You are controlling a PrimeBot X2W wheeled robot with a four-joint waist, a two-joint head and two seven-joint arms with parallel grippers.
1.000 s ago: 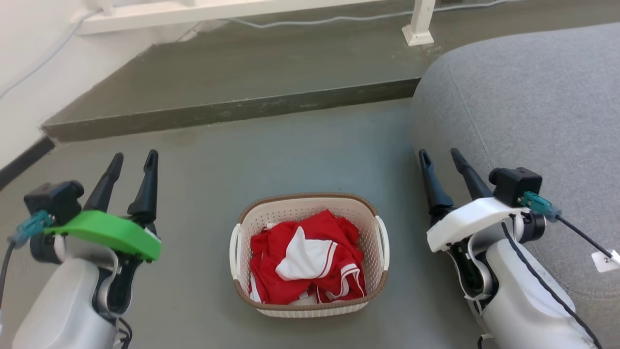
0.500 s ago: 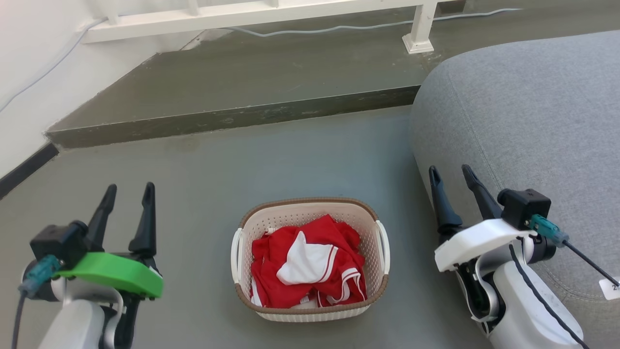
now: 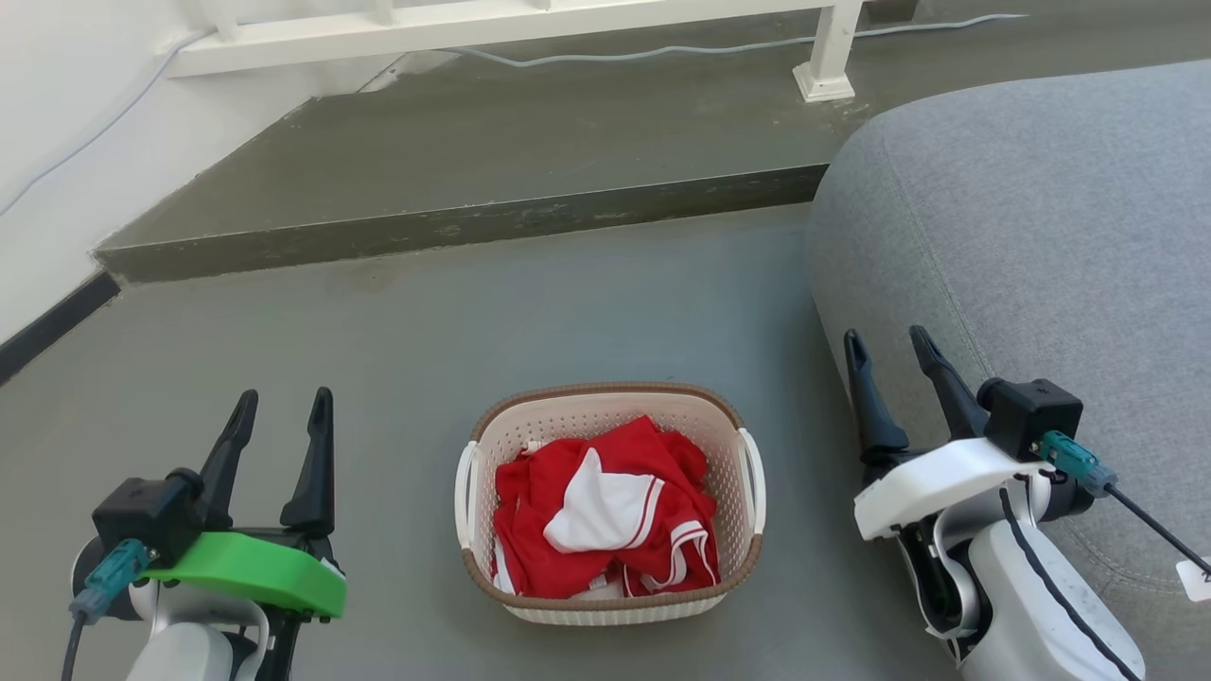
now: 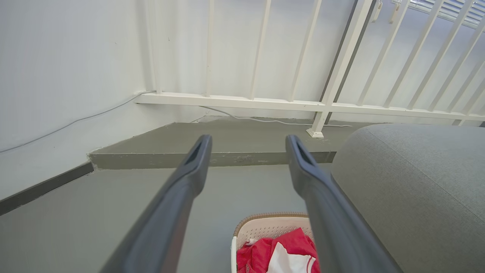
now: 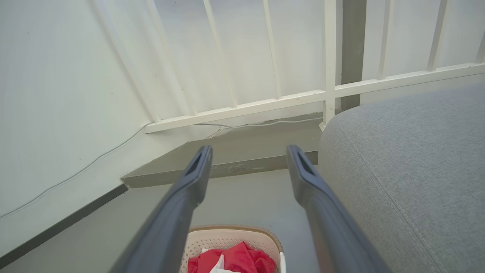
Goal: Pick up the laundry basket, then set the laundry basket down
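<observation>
Grey floor (image 3: 605, 312), raised step (image 3: 454, 227) behind. Your left gripper (image 3: 286, 395) hovers left of the laundry basket (image 3: 605, 390), fingers spread, pointing forward. Basket sits upright on the floor between your arms, long axis seemingly left-right, red clothes (image 3: 605, 515) inside. Right gripper (image 3: 886, 334) also spread, beside the grey cushion (image 3: 1041, 218).

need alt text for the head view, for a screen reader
A cream laundry basket of red and white clothes sits on the grey floor between the open left gripper and open right gripper, neither touching it. A grey sofa is at right, a white railing beyond.
</observation>
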